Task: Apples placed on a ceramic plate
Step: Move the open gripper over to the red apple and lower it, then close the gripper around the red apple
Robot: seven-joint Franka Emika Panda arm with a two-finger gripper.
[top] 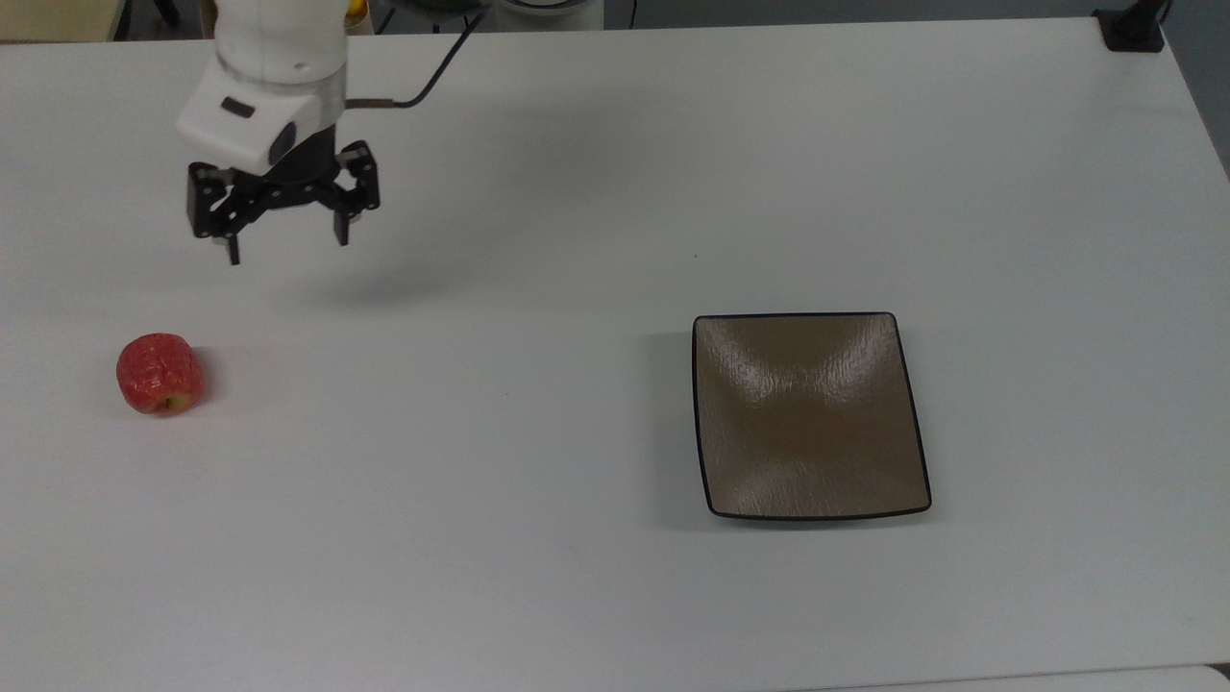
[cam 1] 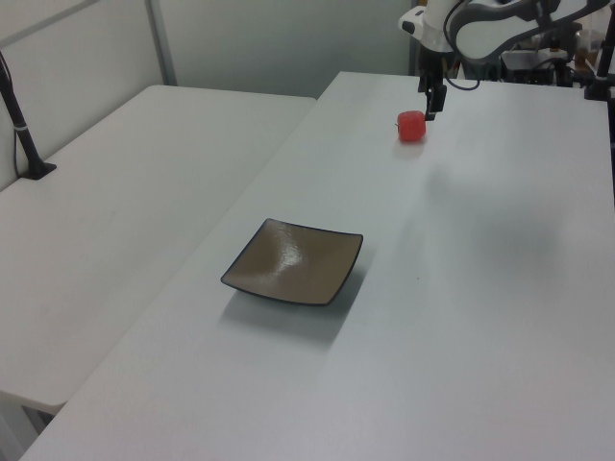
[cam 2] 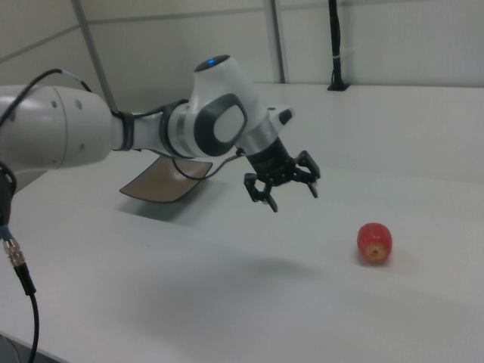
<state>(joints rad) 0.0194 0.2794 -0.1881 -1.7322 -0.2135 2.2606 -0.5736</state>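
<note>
In the right view the arm [cam 2: 91, 132] covers only the far edge of the ceramic plate [cam 2: 159, 183], leaving most of it in view. The top view's upper edge cuts off the arm [top: 279, 48] and some coloured items [top: 356, 8], possibly fruit. In the left view the far gripper [cam 1: 430, 99] is small, but open and empty.
</note>
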